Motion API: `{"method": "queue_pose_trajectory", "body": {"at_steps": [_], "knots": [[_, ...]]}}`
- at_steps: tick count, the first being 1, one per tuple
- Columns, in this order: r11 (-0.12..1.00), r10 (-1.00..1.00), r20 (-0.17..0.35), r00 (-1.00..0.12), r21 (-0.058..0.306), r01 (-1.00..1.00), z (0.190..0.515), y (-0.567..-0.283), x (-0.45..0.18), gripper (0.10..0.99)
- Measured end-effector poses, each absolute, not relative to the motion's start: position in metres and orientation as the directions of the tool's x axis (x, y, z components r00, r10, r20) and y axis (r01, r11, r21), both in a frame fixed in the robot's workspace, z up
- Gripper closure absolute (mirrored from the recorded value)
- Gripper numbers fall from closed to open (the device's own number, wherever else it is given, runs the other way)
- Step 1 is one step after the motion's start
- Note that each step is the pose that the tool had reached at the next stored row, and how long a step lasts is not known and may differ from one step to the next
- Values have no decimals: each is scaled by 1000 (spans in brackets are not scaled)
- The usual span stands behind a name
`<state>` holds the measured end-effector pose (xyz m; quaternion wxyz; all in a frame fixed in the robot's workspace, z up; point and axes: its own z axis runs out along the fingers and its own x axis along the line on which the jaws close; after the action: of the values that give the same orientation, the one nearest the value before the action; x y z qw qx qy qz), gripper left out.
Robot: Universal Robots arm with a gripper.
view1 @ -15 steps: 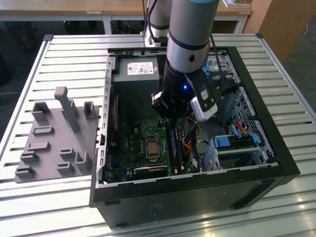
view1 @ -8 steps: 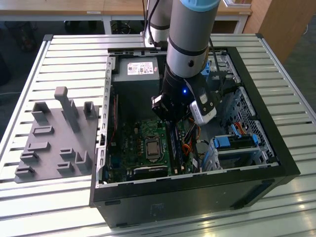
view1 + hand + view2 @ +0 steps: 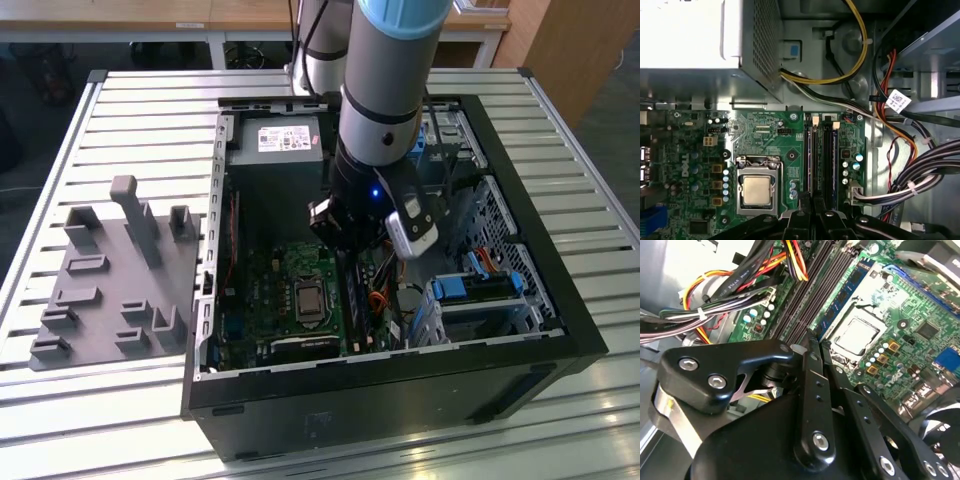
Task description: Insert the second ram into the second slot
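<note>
My gripper (image 3: pixel 350 245) is down inside the open computer case (image 3: pixel 560 330), over the memory slots (image 3: pixel 355 300). In the second wrist view its black fingers (image 3: pixel 810 385) are drawn together, and the gripper (image 3: pixel 810 340) ends at the near end of a thin blue stick with dark chips, the second ram (image 3: pixel 847 290). This ram (image 3: pixel 809 160) stands on edge in the slot closest to the processor socket (image 3: pixel 757 190). The gripper (image 3: pixel 812 210) lines up with it. Whether the tips pinch the stick is hidden. Dark slots (image 3: pixel 807 285) run alongside it.
The silver power supply (image 3: pixel 275 140) fills the case's far corner. Thick cable bundles (image 3: pixel 920 170) hang close beside the slots. Drive bays with blue tabs (image 3: pixel 470 290) sit on the exterior view's right. A grey holder fixture (image 3: pixel 110 280) lies on the slatted table outside the case.
</note>
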<state>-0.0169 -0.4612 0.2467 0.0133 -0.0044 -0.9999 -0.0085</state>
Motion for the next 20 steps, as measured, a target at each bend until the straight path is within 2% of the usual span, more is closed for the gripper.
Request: {"method": "queue_pose_trajectory", "body": {"at_steps": [20], "knots": [[1000,6,27,-1000,19,6,229,-461,-13,949]]}}
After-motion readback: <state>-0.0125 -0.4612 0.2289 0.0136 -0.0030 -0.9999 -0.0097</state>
